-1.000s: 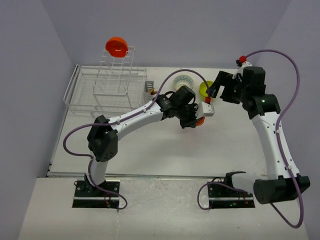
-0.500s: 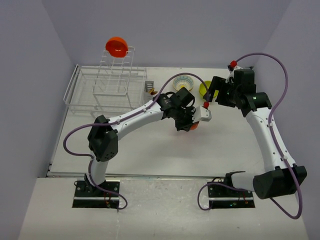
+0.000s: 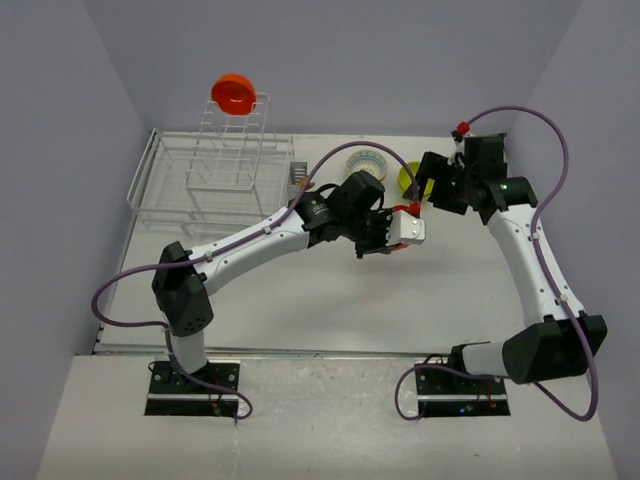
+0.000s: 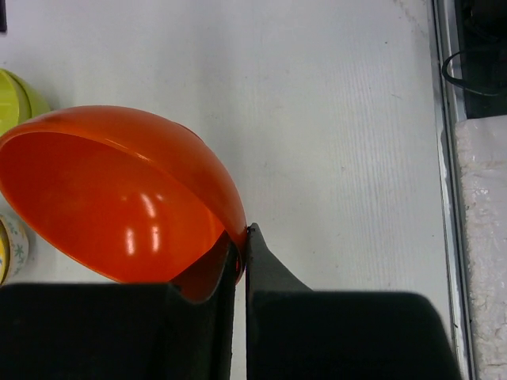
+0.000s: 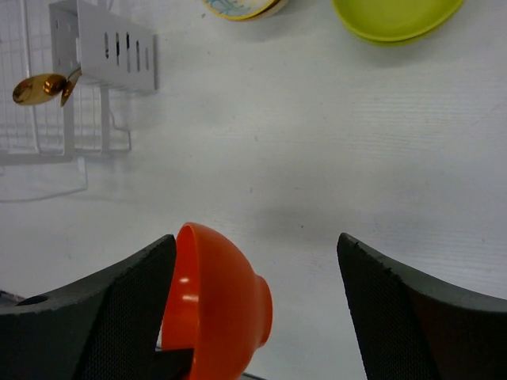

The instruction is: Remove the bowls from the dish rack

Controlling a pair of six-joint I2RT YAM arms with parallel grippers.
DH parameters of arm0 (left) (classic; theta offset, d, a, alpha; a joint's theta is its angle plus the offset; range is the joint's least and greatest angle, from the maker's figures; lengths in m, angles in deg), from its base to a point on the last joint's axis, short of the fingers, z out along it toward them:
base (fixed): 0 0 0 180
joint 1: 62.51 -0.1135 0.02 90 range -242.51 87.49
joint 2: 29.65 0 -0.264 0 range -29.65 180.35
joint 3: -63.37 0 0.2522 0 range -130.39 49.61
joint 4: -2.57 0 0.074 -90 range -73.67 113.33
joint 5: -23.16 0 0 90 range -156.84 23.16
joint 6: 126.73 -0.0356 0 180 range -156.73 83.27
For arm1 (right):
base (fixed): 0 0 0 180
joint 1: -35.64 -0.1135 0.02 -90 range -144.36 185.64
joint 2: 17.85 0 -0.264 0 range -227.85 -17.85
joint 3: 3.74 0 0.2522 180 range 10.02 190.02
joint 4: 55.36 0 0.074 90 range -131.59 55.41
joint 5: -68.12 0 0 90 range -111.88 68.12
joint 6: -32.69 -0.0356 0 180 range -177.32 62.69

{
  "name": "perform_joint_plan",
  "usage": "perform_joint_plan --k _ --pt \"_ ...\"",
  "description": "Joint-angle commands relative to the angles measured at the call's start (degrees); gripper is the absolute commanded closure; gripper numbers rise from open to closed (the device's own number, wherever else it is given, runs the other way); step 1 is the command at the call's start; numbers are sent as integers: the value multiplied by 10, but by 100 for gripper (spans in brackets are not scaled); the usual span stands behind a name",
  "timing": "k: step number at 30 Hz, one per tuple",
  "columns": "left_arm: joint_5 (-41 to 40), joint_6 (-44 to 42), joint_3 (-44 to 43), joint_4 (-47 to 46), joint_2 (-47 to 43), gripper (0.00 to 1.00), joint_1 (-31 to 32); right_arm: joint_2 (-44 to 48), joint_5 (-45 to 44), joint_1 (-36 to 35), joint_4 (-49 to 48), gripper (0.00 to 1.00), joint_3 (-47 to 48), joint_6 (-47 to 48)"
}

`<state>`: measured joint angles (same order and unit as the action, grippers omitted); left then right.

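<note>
My left gripper (image 4: 242,237) is shut on the rim of an orange-red bowl (image 4: 119,198), held tilted on its side above the table. In the right wrist view that bowl (image 5: 226,305) hangs between the wide-open fingers of my right gripper (image 5: 255,245), close to the left finger (image 5: 119,301) and well apart from the other. From above, the left gripper (image 3: 392,240) and right gripper (image 3: 420,195) meet at mid-table and mostly hide the bowl. A second orange-red bowl (image 3: 233,93) sits atop the upright tier of the dish rack (image 3: 165,200). A flower-patterned bowl (image 3: 367,162) and a lime-green bowl (image 5: 396,16) rest on the table.
The grey cutlery holder (image 5: 107,43) with a gold spoon (image 5: 40,85) stands at the rack's right end. The table's near edge with a metal strip (image 4: 445,158) lies well to the right of the held bowl in the left wrist view. Purple cables arc over both arms.
My left arm raised the orange-red bowl slightly. The right arm moved down, so its fingers now straddle the bowl.
</note>
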<state>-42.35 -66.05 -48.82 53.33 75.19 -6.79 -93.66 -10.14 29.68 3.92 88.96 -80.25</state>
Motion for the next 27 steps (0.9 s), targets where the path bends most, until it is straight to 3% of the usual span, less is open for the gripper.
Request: perform_joint_plan --k 1,9,12,16,22,24,27 --pt "6 -37 -22 -32 -20 100 -2 -49 19 -45 34 18 18 30" --pt "-28 -72 -110 34 20 100 -2 -65 -4 -61 34 34 16 33" --pt "-47 -79 -120 37 26 100 -2 -70 -6 -63 40 36 11 36" --pt "-64 -86 -134 53 41 100 -2 -74 -11 -65 38 57 9 37" --pt "-78 -92 -155 101 68 100 -2 -70 -29 -65 38 67 16 35" --pt "-81 -93 -157 106 71 100 -2 -71 -33 -66 36 81 16 34" --pt "-81 -94 -157 110 70 100 -2 -75 -32 -66 33 85 10 34"
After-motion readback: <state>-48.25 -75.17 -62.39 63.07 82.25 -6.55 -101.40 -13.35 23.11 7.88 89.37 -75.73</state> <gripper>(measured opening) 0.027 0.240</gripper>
